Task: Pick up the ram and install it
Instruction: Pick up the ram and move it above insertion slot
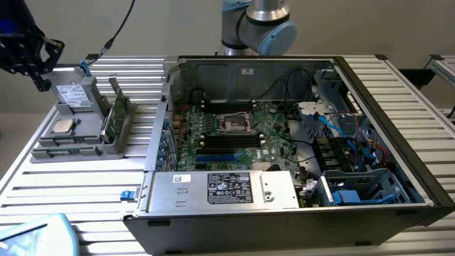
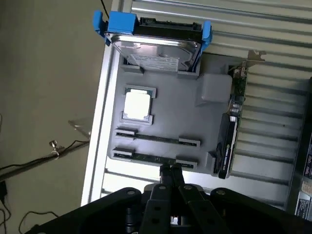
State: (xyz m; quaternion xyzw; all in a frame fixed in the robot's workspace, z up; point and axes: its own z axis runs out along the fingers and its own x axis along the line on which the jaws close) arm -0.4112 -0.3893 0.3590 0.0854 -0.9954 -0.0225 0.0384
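Two thin dark-green ram sticks [image 2: 156, 139] [image 2: 154, 158] lie side by side in slots of a grey holder tray [image 2: 195, 122]; in the exterior view they sit at the tray's near end [image 1: 65, 147]. My black gripper [image 2: 170, 169] is shut with nothing between its fingers. In the exterior view the gripper [image 1: 40, 84] hangs above the tray's far end, well clear of the ram sticks. The open computer case [image 1: 284, 138] shows its motherboard with black ram slots [image 1: 231, 140] beside the CPU socket [image 1: 235, 123].
The tray also holds a hard drive in a blue carrier [image 2: 156, 46], a square silver CPU [image 2: 137, 105] and a taller green card standing on edge [image 2: 229, 136]. Cables and a drive cage [image 1: 355, 186] fill the case's right side. A power supply [image 1: 224, 188] sits at its front.
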